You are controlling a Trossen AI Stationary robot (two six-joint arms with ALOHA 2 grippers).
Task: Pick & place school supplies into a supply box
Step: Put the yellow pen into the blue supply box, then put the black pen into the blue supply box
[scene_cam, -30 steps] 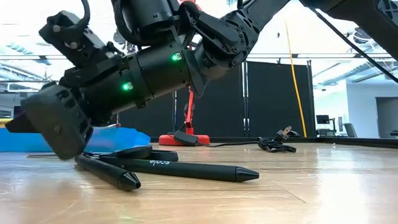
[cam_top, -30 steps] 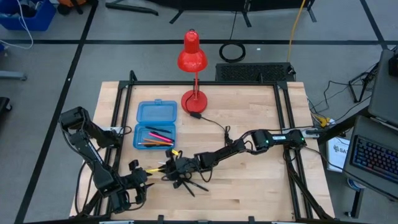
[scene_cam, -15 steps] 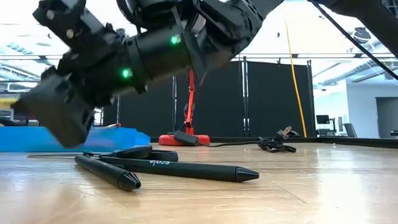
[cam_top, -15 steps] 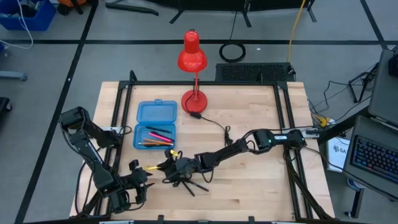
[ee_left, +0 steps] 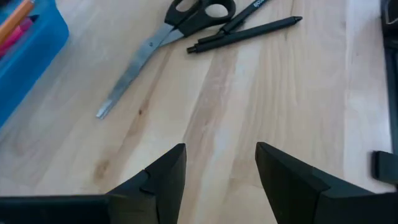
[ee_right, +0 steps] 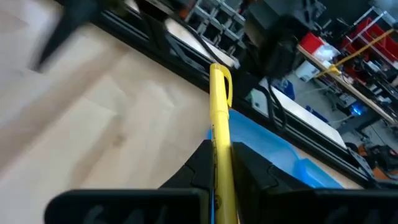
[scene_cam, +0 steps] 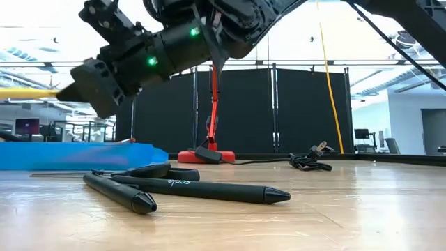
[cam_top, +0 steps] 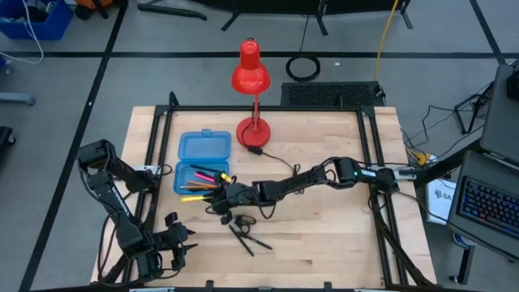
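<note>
My right gripper (cam_top: 217, 195) reaches from the table's right and is shut on a yellow pen (cam_top: 195, 197), just off the near edge of the open blue supply box (cam_top: 201, 177). The box's tray holds orange, pink and black pens and pencils (cam_top: 207, 174). Its lid (cam_top: 204, 148) lies open on the far side. Small scissors (ee_left: 165, 37) and two black pens (ee_left: 245, 34) lie flat on the wood nearer the front. My left gripper (ee_left: 221, 168) hovers open at the front left, its fingers clear of the wood. My right gripper pinches one end of the yellow pen (ee_right: 219, 134) between its two fingers. The fingers come nearly level from the table's right, and the pen sticks out ahead along them. The pen (scene_cam: 28, 92) is lifted clear of the table, about level, its free end toward the box.
A red desk lamp (cam_top: 251, 77) stands at the table's far middle, and its black cord (cam_top: 280, 162) trails across the wood to the right arm. A black frame rail (cam_top: 158, 154) runs along the table's left side. Bare wood lies right of the black pens.
My right gripper has risen off the pile of black pens and scissors with the yellow pen. It has gone toward the table's far edge, up to the blue box. The pen is now lifted clear. The black pens and the scissors have stayed on the wood.
</note>
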